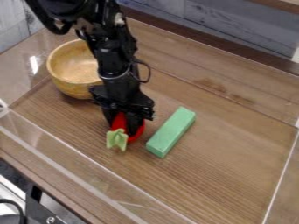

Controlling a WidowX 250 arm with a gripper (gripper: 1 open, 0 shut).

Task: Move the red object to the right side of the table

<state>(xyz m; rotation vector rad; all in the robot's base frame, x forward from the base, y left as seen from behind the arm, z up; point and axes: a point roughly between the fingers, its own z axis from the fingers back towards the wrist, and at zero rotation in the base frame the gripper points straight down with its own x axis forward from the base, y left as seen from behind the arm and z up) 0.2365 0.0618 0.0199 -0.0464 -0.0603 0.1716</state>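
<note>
The red object (132, 133) is a small red toy strawberry with a light green leafy stem (115, 139), lying on the brown wood-grain table (222, 166) near its middle. My gripper (128, 123) points straight down over it, its black fingers closed on the red body from both sides. The stem sticks out to the lower left of the fingers. Most of the red body is hidden behind the fingers.
A green rectangular block (170, 131) lies just to the right of the strawberry, close to the fingers. A wooden bowl (75, 69) stands behind and to the left of the arm. Low clear acrylic walls (70, 166) edge the tabletop.
</note>
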